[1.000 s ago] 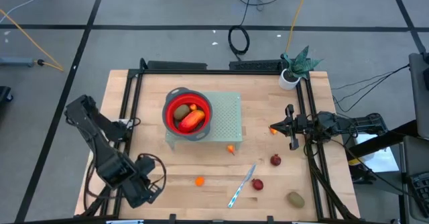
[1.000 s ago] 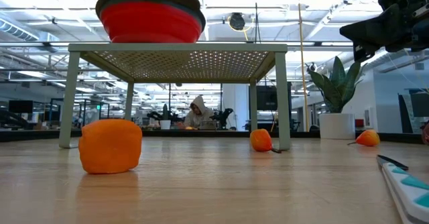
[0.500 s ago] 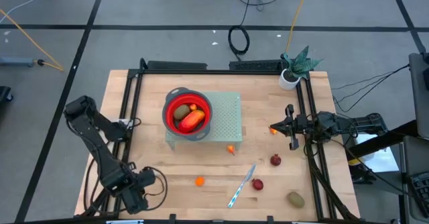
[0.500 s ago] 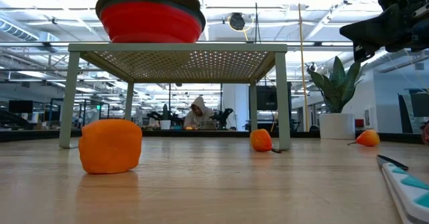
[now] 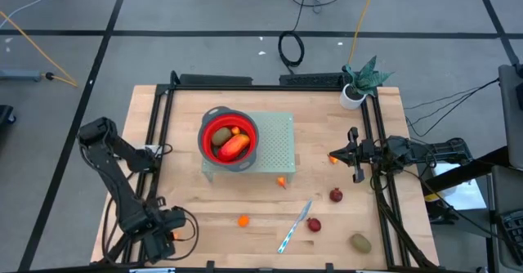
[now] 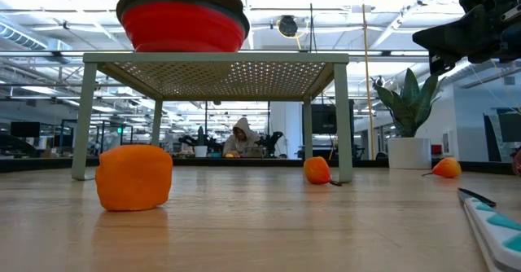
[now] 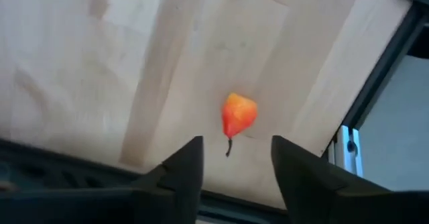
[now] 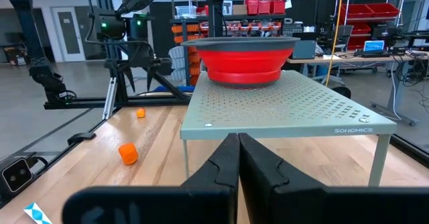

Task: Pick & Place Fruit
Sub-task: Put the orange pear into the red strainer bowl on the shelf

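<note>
1. High view: left gripper (image 5: 166,239) at the surface's (image 5: 204,212) near left corner; right gripper (image 5: 352,154) at the right edge.
2. Left wrist view: fingers (image 7: 184,174) apart above an orange-red fruit (image 7: 237,115) lying on the wood.
3. Right wrist view: fingers (image 8: 228,163) pressed together, facing the red bowl (image 8: 242,58).

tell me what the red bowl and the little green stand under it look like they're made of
Red bowl: probably silicone, matte, stepped folding rings, darker stiff rim. Green stand: looks like painted sheet metal, matte pale green, its top punched with rows of small holes, thin straight legs.
</note>
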You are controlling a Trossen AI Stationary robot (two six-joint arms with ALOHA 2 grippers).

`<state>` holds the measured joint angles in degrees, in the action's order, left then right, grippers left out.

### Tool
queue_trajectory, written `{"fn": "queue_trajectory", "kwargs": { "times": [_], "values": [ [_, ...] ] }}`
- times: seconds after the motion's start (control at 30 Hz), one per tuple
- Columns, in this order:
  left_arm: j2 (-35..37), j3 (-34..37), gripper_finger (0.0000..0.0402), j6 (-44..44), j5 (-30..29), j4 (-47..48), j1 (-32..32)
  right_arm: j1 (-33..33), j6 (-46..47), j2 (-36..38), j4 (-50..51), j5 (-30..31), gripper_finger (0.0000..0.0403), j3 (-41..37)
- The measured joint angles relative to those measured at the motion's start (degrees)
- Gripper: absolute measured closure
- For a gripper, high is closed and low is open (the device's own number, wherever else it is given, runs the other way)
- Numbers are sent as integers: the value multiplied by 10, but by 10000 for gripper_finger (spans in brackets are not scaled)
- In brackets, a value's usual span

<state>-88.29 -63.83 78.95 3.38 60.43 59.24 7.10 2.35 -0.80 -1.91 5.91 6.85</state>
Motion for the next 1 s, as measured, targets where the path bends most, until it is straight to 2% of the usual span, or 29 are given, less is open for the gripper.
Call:
{"fn": "queue_trajectory", "kwargs": {
  "times": [0.2, 0.37, 0.53, 0.77, 1.0],
  "values": [
    [0, 28, 168, -48, 1, -58, 7, 0, 0, 0, 0, 0, 403, 0],
    [0, 48, 142, -82, 1, -73, 6, 0, 0, 0, 0, 0, 403, 0],
    [0, 72, 138, -97, 3, -89, 6, 0, 0, 0, 0, 0, 403, 0],
    [0, 116, 137, -112, 10, -175, 6, 0, 0, 0, 0, 0, 403, 0],
    [0, 145, 137, -109, 22, -187, 6, 0, 0, 0, 0, 0, 403, 0]
  ]
}}
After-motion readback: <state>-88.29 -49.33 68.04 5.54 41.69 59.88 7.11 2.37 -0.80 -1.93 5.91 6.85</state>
